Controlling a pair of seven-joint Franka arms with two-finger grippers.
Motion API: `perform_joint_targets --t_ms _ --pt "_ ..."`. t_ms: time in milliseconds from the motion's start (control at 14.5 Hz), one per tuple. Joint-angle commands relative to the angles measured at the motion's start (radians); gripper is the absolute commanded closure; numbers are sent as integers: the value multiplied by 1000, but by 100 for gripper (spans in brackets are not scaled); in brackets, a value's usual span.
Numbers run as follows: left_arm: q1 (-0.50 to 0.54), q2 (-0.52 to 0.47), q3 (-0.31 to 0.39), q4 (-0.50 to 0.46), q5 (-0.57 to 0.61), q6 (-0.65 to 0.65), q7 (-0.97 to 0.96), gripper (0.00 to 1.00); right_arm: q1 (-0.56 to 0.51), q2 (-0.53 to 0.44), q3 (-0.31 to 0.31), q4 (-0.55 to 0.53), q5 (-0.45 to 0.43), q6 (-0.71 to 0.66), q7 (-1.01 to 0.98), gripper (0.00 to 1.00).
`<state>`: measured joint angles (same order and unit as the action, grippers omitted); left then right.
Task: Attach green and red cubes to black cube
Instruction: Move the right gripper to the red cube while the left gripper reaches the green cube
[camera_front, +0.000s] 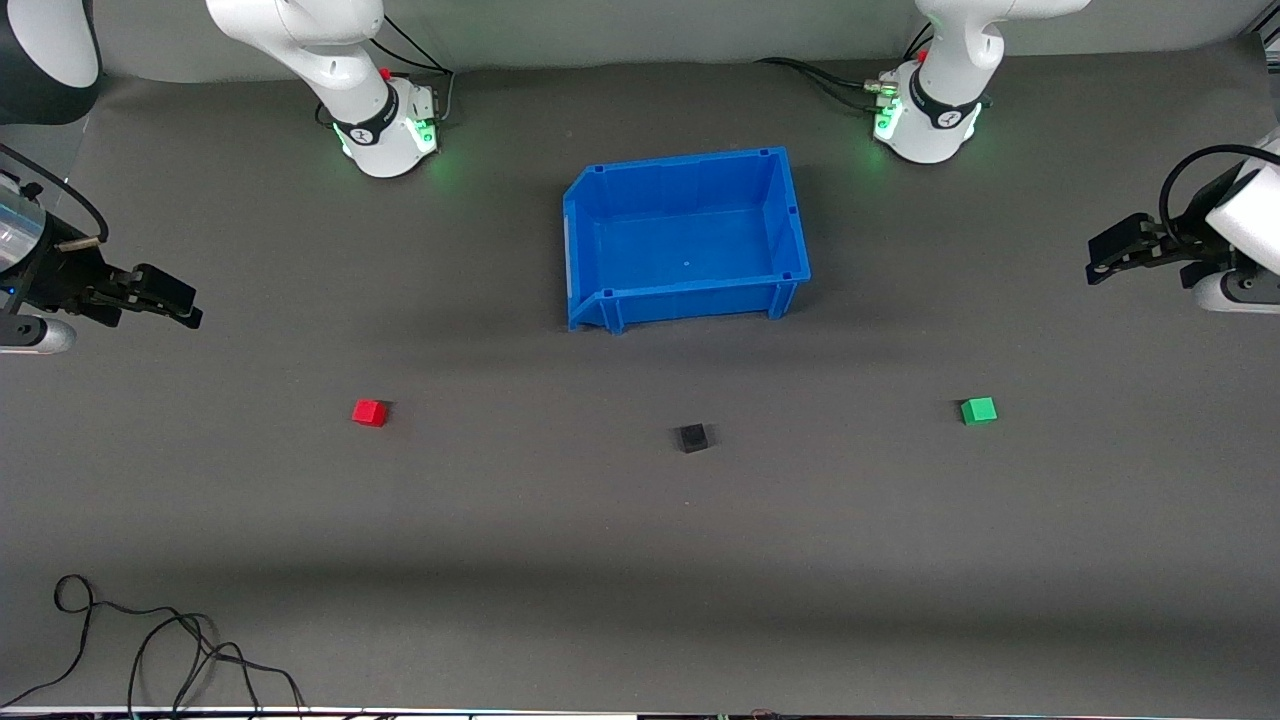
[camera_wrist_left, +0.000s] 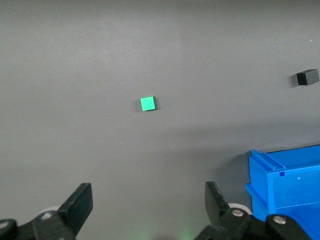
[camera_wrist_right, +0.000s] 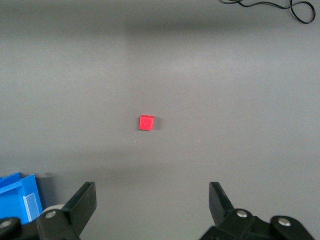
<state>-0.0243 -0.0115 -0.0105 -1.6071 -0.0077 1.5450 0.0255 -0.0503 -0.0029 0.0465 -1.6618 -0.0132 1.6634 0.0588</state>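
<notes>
The black cube (camera_front: 692, 437) sits on the grey mat, nearer the front camera than the blue bin; it also shows in the left wrist view (camera_wrist_left: 307, 77). The red cube (camera_front: 369, 412) lies toward the right arm's end and shows in the right wrist view (camera_wrist_right: 146, 122). The green cube (camera_front: 979, 410) lies toward the left arm's end and shows in the left wrist view (camera_wrist_left: 147, 103). My left gripper (camera_front: 1100, 262) (camera_wrist_left: 149, 200) is open and empty, raised at its end of the table. My right gripper (camera_front: 185, 305) (camera_wrist_right: 152, 200) is open and empty, raised at its end.
An empty blue bin (camera_front: 790, 215) stands at the table's middle, between the arm bases; its corner shows in the left wrist view (camera_wrist_left: 285, 180) and the right wrist view (camera_wrist_right: 17, 192). A loose black cable (camera_front: 150, 640) lies at the mat's near edge, toward the right arm's end.
</notes>
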Motion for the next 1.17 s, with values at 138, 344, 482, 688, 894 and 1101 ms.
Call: perform_joint_targets --t_ms 138,344,482,688,894,1101 --pt "1 -1 0 13 17 -40 -2 0 9 11 0 20 -21 -16 42 0" --pt "9 -4 1 15 -4 -56 -105 0 10 11 1 19 -20 -16 42 0" --pt "9 -2 4 13 -25 -52 -307 0 10 11 1 19 -20 -16 44 0" --pt "15 1 7 10 -38 -46 -586 0 20 7 1 13 -20 -17 44 0" --pt "50 8 9 3 -107 -34 -781 0 35 9 1 -10 -20 -22 93 0" --pt "73 34 9 1 -150 18 -1022 0 101 11 1 -59 -20 2 142 0"
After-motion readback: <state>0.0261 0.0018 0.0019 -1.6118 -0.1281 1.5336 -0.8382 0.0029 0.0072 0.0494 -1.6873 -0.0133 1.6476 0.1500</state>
